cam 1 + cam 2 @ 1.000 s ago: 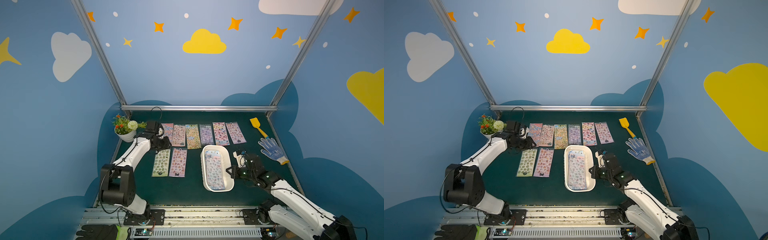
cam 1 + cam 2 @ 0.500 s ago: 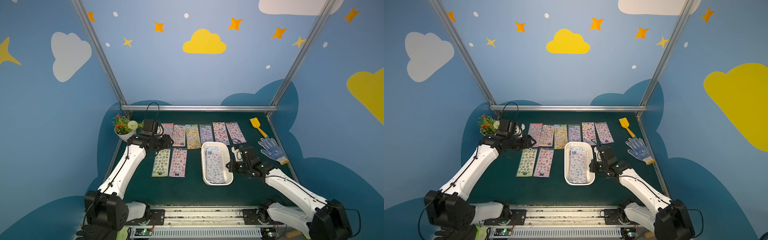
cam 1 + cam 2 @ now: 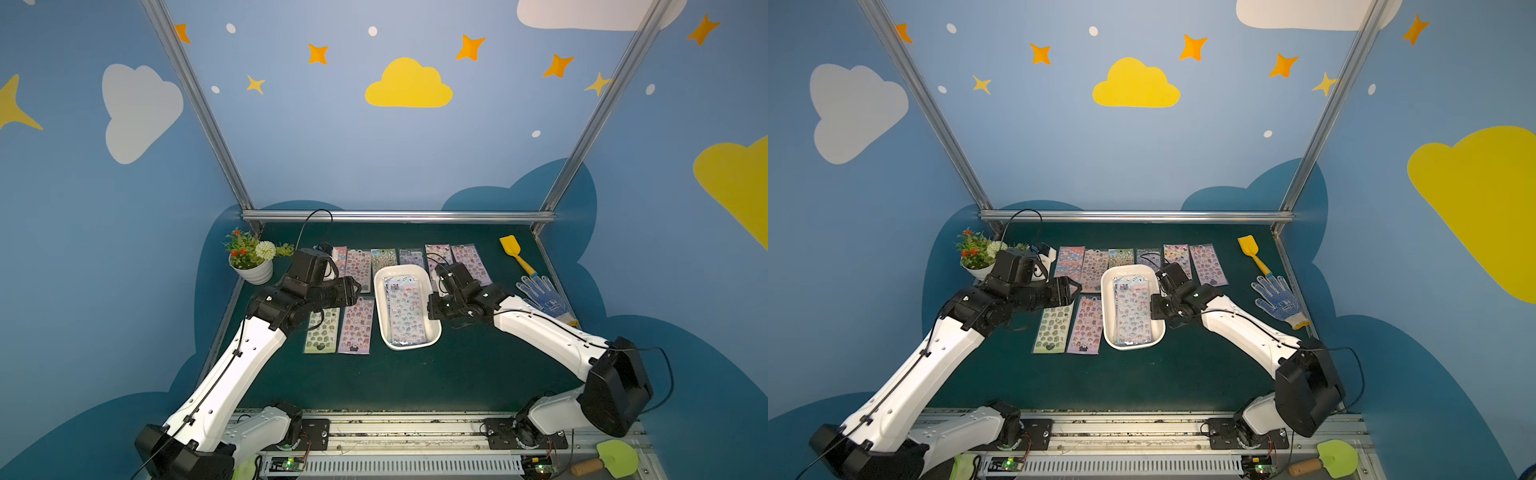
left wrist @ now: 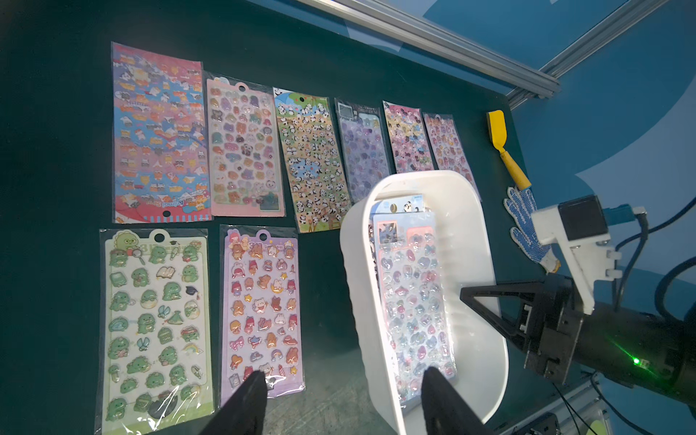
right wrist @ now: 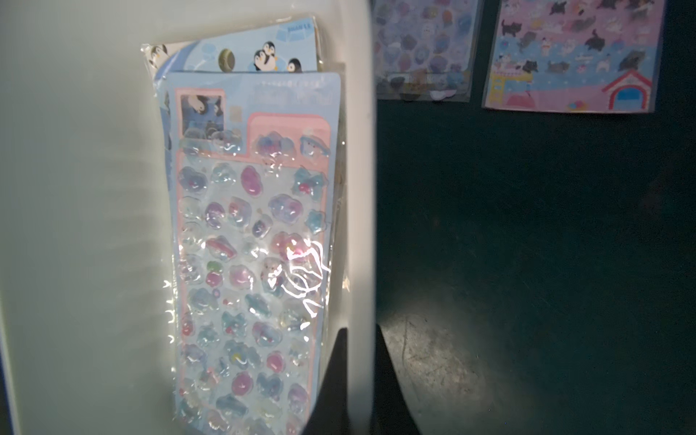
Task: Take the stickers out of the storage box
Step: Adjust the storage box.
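The left tool [image 4: 344,376] hangs open, empty; the right tool [image 5: 359,335] pinches the storage box [image 4: 478,226] rim.

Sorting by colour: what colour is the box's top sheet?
Top sheet: light blue, pink border; clearest in right wrist view.

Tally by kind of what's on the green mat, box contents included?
loose sticker sheets on the mat: 8
boxed sticker sheets, visible: 2, maybe more underneath
storage box: 1
flower pot: 1
yellow scoop: 1
glove: 1
total: 14 visible
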